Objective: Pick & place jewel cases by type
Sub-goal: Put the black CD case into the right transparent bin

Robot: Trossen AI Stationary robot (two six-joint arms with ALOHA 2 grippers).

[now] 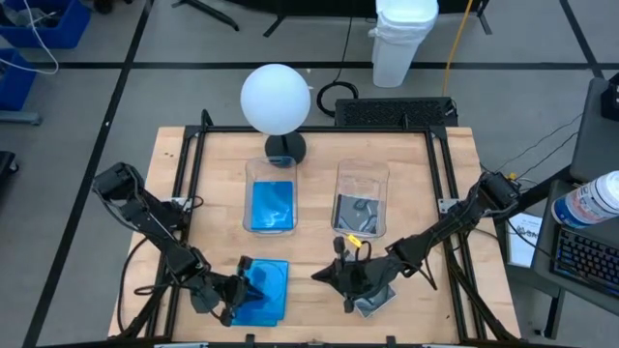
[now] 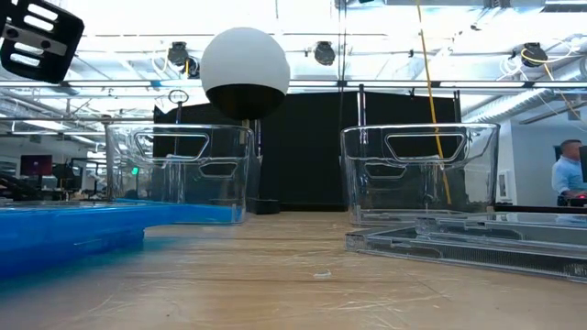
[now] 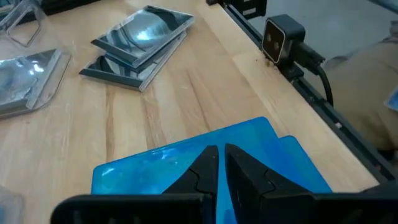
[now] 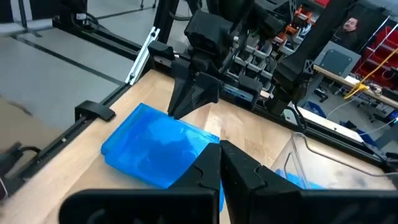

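A stack of blue jewel cases (image 1: 273,293) lies flat on the table near its front edge, left of centre. My left gripper (image 1: 251,287) comes in low from the table's left, slanting down. Its fingers are shut, with their tips (image 3: 211,155) over the top blue case (image 3: 155,165). A stack of clear jewel cases (image 1: 375,302) with discs lies at the front right. My right gripper (image 1: 319,277) hangs shut and empty in the air between the two stacks, pointing toward the blue stack (image 4: 152,146). My left gripper has its shut fingertips over the middle of the top blue case (image 4: 163,118), slanting down from the table's left. I cannot tell whether they touch it. The case lies flat on the stack.
Two clear tubs stand mid-table: the left tub (image 1: 250,198) holds blue cases and the right tub (image 1: 338,198) holds grey ones. A white ball lamp (image 1: 276,97) stands behind them. A black frame rail (image 1: 447,193) borders the table. A small camera (image 3: 283,37) sits at the front edge.
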